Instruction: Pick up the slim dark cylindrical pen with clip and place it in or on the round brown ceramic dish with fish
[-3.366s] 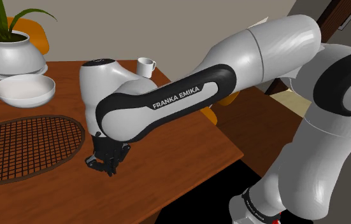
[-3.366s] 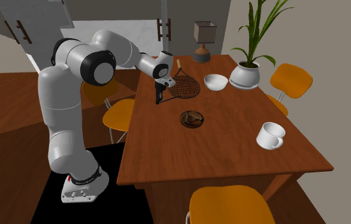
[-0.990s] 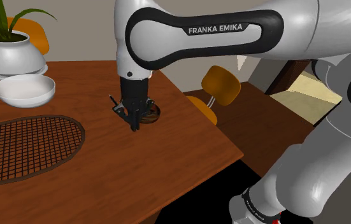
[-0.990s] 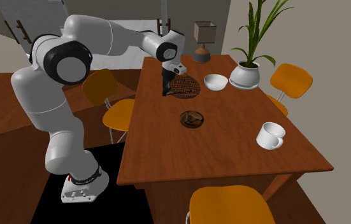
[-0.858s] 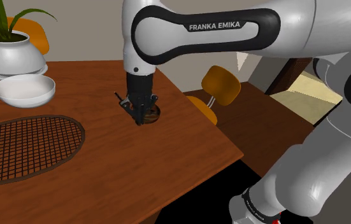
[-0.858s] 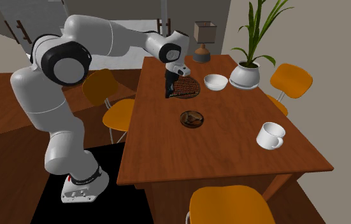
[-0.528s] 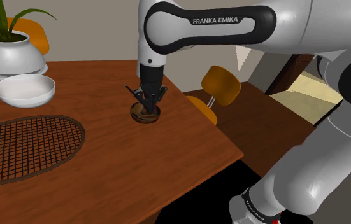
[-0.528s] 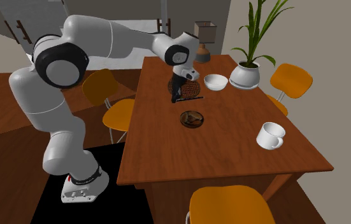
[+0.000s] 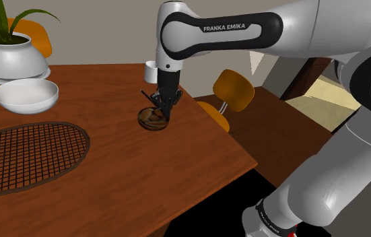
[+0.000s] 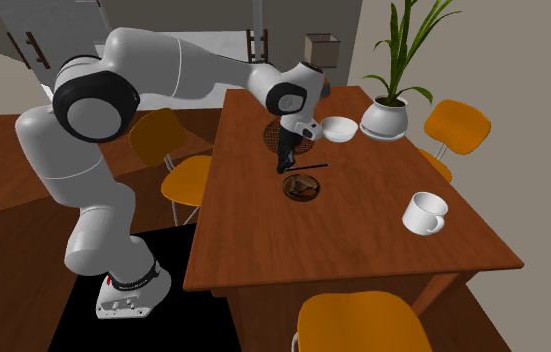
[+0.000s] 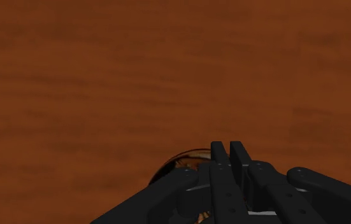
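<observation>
Black gripper, clamped narrowly around the slim pen, hangs just above the brown dish mid-frame; release seems all that's left.

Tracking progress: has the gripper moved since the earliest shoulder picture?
Yes: the gripper moved toward the shoulder view's right, from beside the mesh mat to above the dish.

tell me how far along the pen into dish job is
Done: the pen is off the table, clasped crosswise in the shut gripper. In hand: the gripper hangs just above the brown dish, and the pen does not touch it. Left: probably lower a little, release so the pen lands in the dish, then withdraw.
</observation>
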Controlling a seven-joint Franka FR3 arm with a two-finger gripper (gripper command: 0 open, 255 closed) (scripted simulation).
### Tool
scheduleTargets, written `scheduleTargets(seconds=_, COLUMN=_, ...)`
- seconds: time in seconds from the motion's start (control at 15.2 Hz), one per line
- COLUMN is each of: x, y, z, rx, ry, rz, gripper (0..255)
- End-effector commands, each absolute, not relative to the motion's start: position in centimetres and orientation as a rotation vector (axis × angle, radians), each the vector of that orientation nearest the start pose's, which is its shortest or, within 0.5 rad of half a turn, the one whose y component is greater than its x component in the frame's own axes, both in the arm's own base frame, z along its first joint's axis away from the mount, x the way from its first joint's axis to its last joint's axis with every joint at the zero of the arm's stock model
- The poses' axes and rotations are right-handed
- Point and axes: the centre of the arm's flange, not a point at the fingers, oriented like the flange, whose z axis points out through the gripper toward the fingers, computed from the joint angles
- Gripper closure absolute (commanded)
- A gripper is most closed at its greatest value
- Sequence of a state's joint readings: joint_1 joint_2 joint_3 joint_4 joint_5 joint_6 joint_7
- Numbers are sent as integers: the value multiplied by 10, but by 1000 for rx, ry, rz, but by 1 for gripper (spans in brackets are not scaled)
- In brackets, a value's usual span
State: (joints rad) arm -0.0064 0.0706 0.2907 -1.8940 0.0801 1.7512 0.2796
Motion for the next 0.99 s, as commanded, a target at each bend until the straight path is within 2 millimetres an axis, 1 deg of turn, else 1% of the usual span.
scheduleTargets(seconds=0.0, x=531, y=159, z=439, rx=-3086, ry=25, rz=355, gripper=255)
scheduleTargets(seconds=0.66, x=531, y=159, z=387, rx=-3086, ry=25, rz=355, gripper=255)
scheduleTargets(seconds=0.92, x=531, y=159, z=387, rx=-3086, ry=25, rz=355, gripper=255)
